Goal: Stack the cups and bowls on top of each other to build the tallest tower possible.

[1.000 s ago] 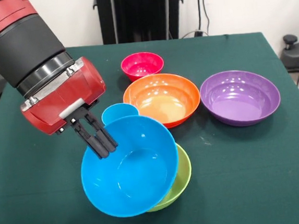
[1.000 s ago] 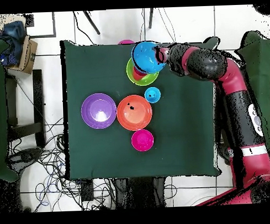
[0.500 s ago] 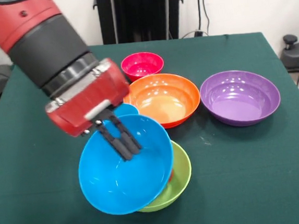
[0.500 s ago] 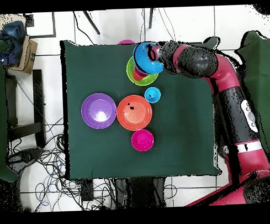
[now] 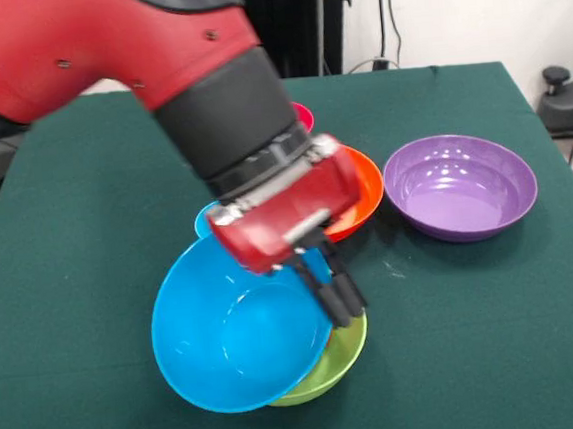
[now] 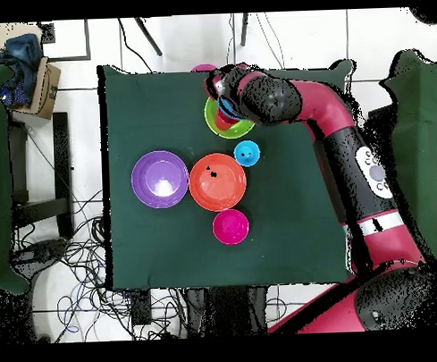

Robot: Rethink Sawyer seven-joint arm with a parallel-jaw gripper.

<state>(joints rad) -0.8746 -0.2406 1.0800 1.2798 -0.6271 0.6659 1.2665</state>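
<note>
Five bowls and one cup show, all of glossy moulded plastic. The pincer (image 5: 341, 304) has its two black fingers close together, clamped on the far rim of the big blue bowl (image 5: 232, 335), one finger inside the rim and one outside. That bowl is round and deep, with a smooth bright sheen, and it sits tilted in the lime green bowl (image 5: 341, 355), which peeks out directly beneath the pincer. From overhead something red (image 6: 224, 122) lies inside the green bowl, half hidden under the arm (image 6: 282, 98); what it is cannot be told.

Just behind the pincer, partly covered by the red wrist housing, sits the orange bowl (image 5: 364, 188), wide and shallow. Beyond that, only an edge of the small pink-red bowl (image 5: 303, 116) shows past the arm. Well off to the side of the pincer stands the purple bowl (image 5: 460, 185), apart from all the others. The light blue cup (image 5: 203, 220), a small round tumbler, stands just behind the blue bowl's rim, close beside the wrist.

All rest on a dark green cloth-covered table (image 5: 498, 336).
</note>
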